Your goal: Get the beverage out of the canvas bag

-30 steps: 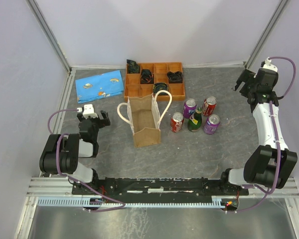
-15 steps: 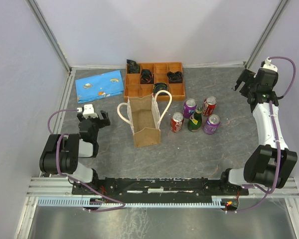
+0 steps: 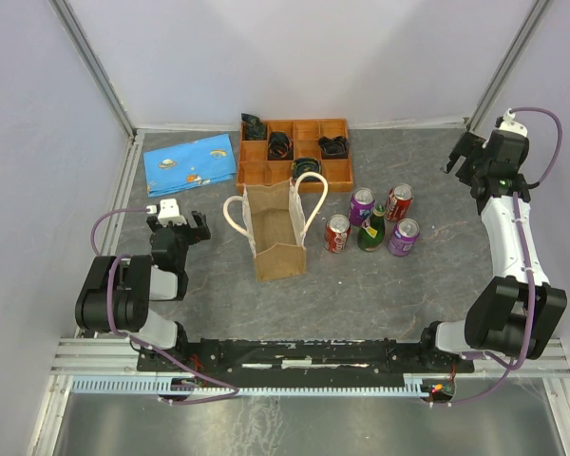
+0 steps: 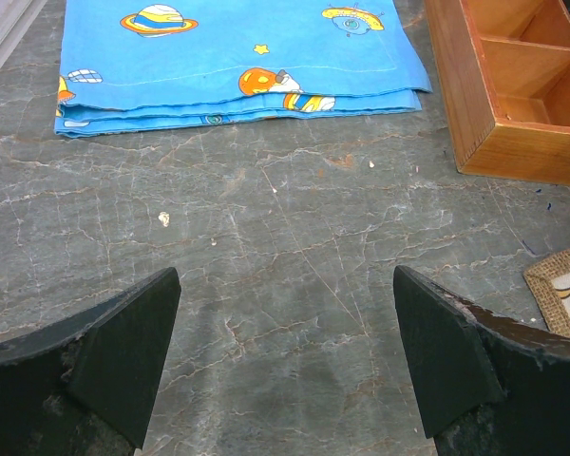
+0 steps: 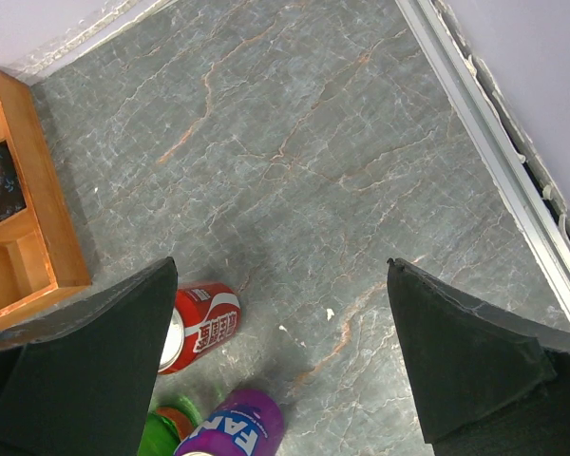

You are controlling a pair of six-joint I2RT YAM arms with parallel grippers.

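We count one canvas bag (image 3: 279, 255), two red cans (image 3: 337, 233), two purple cans (image 3: 404, 237), one green bottle (image 3: 371, 230), one wooden compartment tray (image 3: 255, 175) and one folded blue cloth (image 3: 190, 161).

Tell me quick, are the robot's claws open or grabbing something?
Left claw: open, holding nothing.
Right claw: open, holding nothing.

The top camera looks down from above and behind over the whole table (image 3: 408, 285), while each wrist camera views a nearer patch, both catching the wooden tray (image 4: 522, 157).
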